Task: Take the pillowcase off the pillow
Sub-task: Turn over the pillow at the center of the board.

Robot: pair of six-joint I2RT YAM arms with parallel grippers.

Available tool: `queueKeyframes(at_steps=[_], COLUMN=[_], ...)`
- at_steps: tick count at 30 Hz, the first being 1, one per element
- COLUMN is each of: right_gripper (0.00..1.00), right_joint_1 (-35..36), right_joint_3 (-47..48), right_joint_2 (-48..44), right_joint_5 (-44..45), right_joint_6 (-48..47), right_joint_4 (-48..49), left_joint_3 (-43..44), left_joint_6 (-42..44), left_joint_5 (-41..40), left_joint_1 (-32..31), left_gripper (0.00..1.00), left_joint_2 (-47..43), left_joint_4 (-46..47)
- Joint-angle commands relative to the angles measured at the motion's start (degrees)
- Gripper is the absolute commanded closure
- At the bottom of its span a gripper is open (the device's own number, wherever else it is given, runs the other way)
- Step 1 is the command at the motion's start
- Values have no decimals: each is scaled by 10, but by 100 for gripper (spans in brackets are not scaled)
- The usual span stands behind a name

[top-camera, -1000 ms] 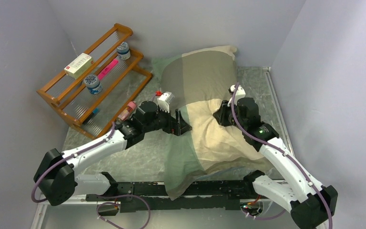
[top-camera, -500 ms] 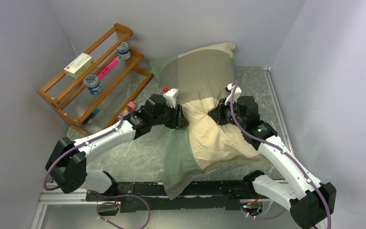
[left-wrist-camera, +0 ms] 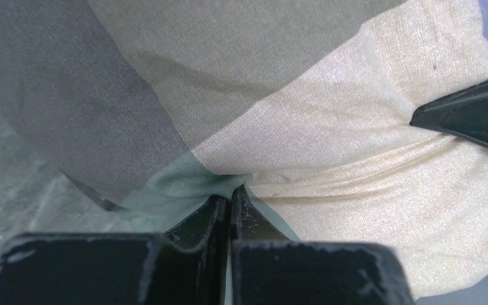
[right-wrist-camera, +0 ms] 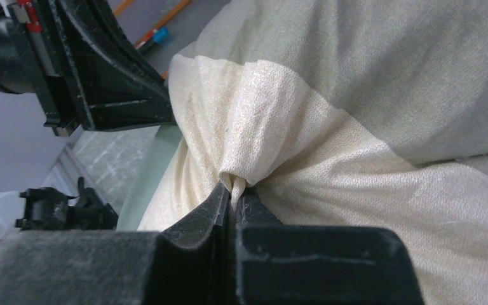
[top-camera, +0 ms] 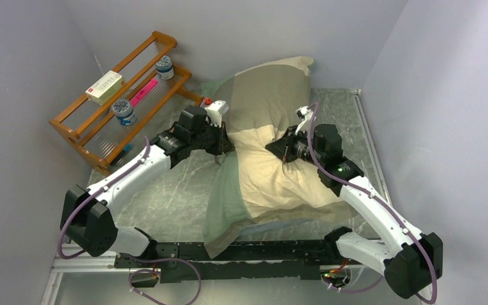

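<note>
The flat near end of the pillowcase (top-camera: 229,230) droops over the near edge of the table (top-camera: 165,197), just in front of the arm bases. It lies further left than it did a second ago. The cover is on along its whole length. No white shows in any view, so the pillow is inside it, running from the near edge towards the back wall.

The real change is halfway along. The left gripper (left-wrist-camera: 230,196) stood wide open beside the cover's left flank a second ago. Now it is clamped tight on a pinch of the green edge, and the cloth gathers to a point between its tips. Opposite it, the right gripper (right-wrist-camera: 234,190) closed a little sooner and nips a fold of the beige check, with creases fanning out from the bite. Between the two, the cover is drawn in to a waist that was not there before.

Beyond them, the olive far end stands plumper and higher against the wall. The wooden rack (top-camera: 121,105) at far left is where it was.

I judge the grasping done and the stripping not yet begun. From these angles I cannot tell whether either pinch holds cloth alone or some stuffing with it. If it holds stuffing, the pillow will likely travel with the cover instead of sliding out.
</note>
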Motion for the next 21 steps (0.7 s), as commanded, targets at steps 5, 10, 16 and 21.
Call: queueKeyframes(at_steps=[5, 10, 16, 21], right_gripper=[100, 93, 58, 15], right_joint_1=[29, 29, 24, 8], right_joint_3=[4, 12, 39, 56], right_joint_2=[12, 8, -9, -25], right_joint_5=[-163, -146, -59, -4], right_joint_6=[87, 55, -8, -36], right_joint_4=[77, 31, -63, -100], left_joint_3=[112, 127, 67, 24], left_joint_6=[78, 111, 131, 150], left_joint_5=[-34, -68, -77, -99], left_joint_1=[33, 34, 34, 34], left_gripper=[95, 95, 95, 95], left_joint_2=[5, -6, -26, -51], left_joint_4=[15, -24, -30, -36])
